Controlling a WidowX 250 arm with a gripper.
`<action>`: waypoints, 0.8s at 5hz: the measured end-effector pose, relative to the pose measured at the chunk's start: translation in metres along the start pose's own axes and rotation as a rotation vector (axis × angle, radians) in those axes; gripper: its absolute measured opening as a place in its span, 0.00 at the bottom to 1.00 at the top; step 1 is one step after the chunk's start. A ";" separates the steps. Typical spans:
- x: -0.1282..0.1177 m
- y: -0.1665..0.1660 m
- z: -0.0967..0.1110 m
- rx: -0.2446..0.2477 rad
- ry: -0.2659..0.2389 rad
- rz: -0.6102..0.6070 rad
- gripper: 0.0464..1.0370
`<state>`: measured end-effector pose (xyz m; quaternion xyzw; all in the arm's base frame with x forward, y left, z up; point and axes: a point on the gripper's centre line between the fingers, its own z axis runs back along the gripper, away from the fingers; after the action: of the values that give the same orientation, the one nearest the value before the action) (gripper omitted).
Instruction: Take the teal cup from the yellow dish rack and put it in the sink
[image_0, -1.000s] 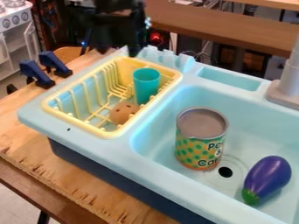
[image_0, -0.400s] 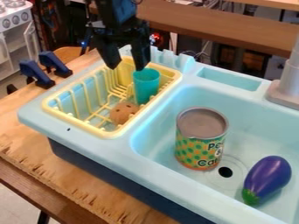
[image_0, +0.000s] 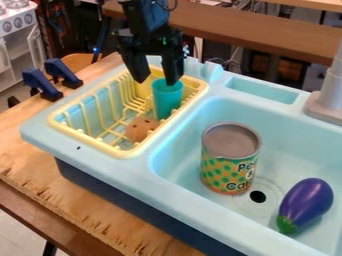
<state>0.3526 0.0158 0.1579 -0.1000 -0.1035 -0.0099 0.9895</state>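
The black gripper (image_0: 157, 81) is held over the far end of the yellow dish rack (image_0: 122, 154), pointed downward, with its 2 fingers spread apart and nothing grasped between them. The teal cup (image_0: 167, 101) is the nearest thing; its rim is partly overlapped in view by the tip of 1 finger, though whether it is touched cannot be told. As things lie, an approach to the cup seems to be all that has been achieved: no grip has been closed, nothing has been lifted, and any handling is left to be done. The cup is stood upright inside the rack, near its basin side, and a brown, dark-spotted ball-like piece (image_0: 140, 129) is lodged beside it.

The rack is set into the light blue toy sink (image_0: 174, 197). In the basin, a large patterned can (image_0: 227, 172) is stood upright near the drain (image_0: 258, 196), and a purple eggplant (image_0: 306, 202) is laid on its side to the right of it. A grey faucet (image_0: 327, 95) is mounted at the basin's edge. The sink is supported by a wooden table (image_0: 30, 145), to which 2 dark blue clamps are seemingly fixed. Behind, a brown bench (image_0: 267, 32) and a white toy stove (image_0: 17, 19) can be seen.
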 end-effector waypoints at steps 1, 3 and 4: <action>0.001 -0.002 -0.007 0.013 0.032 -0.002 0.96; 0.000 0.000 -0.009 0.017 0.045 0.017 0.93; 0.000 0.006 -0.008 0.021 0.039 0.042 0.70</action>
<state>0.3547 0.0197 0.1490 -0.0915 -0.0823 0.0099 0.9924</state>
